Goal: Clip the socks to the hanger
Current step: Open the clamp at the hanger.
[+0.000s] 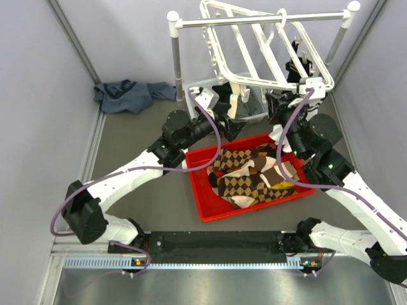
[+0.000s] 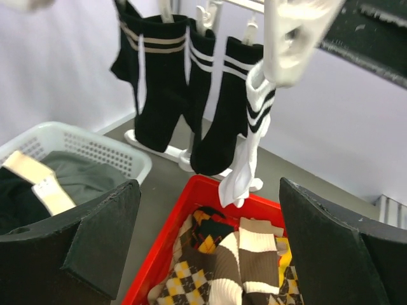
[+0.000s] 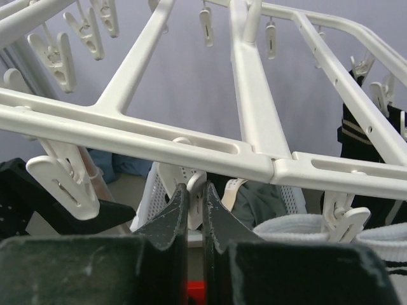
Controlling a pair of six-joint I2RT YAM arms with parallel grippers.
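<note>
The socks (image 1: 254, 175), brown, tan and cream argyle with one black and yellow, lie heaped in a red bin (image 1: 206, 203). The white hanger (image 1: 273, 79) hangs tilted from a rod above. My left gripper (image 2: 210, 248) is open and empty over the bin, with the socks (image 2: 216, 273) showing between its fingers. My right gripper (image 3: 195, 197) is raised under a hanger bar (image 3: 159, 143). It is shut on a small white clip (image 3: 197, 181) dangling from that bar. In the top view the right gripper (image 1: 286, 98) is below the frame's right corner and the left gripper (image 1: 230, 108) left of it.
Black socks with white stripes (image 2: 159, 95) and a white striped sock (image 2: 245, 165) hang from clips at the far side. A white basket (image 2: 95, 149) of dark clothes stands behind the bin. A rack of white posts (image 1: 175, 51) carries the rod. Blue cloth (image 1: 127, 95) lies at back left.
</note>
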